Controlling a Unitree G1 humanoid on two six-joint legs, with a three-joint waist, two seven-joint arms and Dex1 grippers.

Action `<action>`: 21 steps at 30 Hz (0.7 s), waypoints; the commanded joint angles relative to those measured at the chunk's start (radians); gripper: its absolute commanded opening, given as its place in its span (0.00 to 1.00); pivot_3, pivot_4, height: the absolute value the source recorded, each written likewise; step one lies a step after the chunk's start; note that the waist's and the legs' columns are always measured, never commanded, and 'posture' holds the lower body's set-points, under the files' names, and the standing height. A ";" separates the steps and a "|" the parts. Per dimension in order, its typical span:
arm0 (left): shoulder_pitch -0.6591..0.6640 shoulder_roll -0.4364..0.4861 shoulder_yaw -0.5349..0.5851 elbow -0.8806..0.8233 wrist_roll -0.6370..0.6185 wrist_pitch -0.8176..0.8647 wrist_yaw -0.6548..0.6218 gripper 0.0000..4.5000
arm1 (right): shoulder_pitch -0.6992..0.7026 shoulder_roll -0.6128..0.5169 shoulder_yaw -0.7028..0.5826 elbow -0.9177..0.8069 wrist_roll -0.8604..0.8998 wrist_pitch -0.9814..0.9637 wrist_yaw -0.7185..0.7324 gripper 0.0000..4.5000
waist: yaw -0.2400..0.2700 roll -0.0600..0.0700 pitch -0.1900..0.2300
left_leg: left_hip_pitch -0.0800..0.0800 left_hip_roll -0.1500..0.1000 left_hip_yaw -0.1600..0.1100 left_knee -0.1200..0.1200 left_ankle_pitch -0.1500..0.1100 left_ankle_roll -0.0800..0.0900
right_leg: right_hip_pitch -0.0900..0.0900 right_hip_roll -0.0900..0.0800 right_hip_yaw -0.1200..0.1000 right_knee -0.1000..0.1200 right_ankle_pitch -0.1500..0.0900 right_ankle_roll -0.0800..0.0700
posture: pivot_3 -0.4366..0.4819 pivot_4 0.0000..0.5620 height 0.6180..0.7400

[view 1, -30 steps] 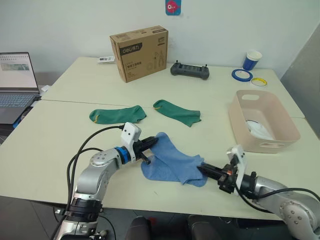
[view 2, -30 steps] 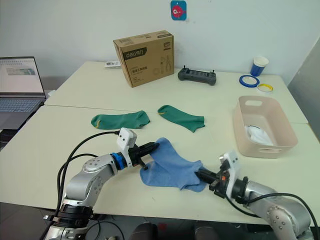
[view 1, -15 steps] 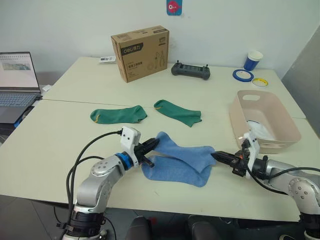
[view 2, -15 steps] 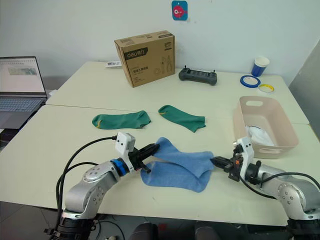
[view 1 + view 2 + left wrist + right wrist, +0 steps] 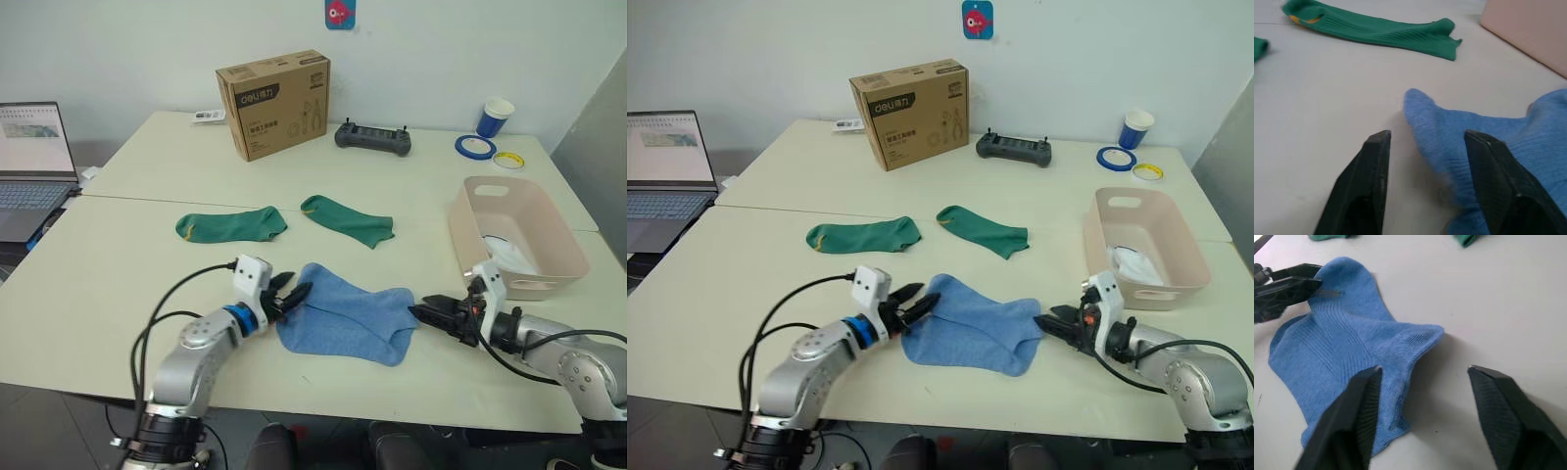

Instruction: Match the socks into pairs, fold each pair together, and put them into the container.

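1. Since half a second ago, both grippers let go of the light blue soft socks (image 5: 348,318); fingers on each now spread apart, with nothing held between them.
2. Cream rectangular table (image 5: 127,264): carries everything listed below.
3. Pale pink rectangular plastic basin (image 5: 549,235): near the right edge, with a white sock (image 5: 509,255) lying inside.
4. Brown cardboard box (image 5: 274,103): upright at the far side, well apart from the socks.
5. Light blue socks: overlapped flat near the front edge, between the two grippers.
6. Two dark green socks with yellowish toes (image 5: 232,224) (image 5: 349,219): flat, side by side, just beyond the blue ones.
7. Left gripper (image 5: 291,296): open at the blue socks' left edge, one finger (image 5: 1488,171) over the cloth.
8. Right gripper (image 5: 423,313): open just beside their right edge.
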 commanded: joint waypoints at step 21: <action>-0.306 0.202 -0.286 0.489 0.410 -0.978 -0.397 0.99 | -0.008 -0.200 0.392 -0.013 -0.852 -0.850 0.171 0.85 | 0.003 0.000 0.001 | 0.000 0.000 0.002 -0.001 0.000 0.000 | -0.001 -0.001 -0.001 0.000 -0.001 -0.002 | 0.48 0.27 1.00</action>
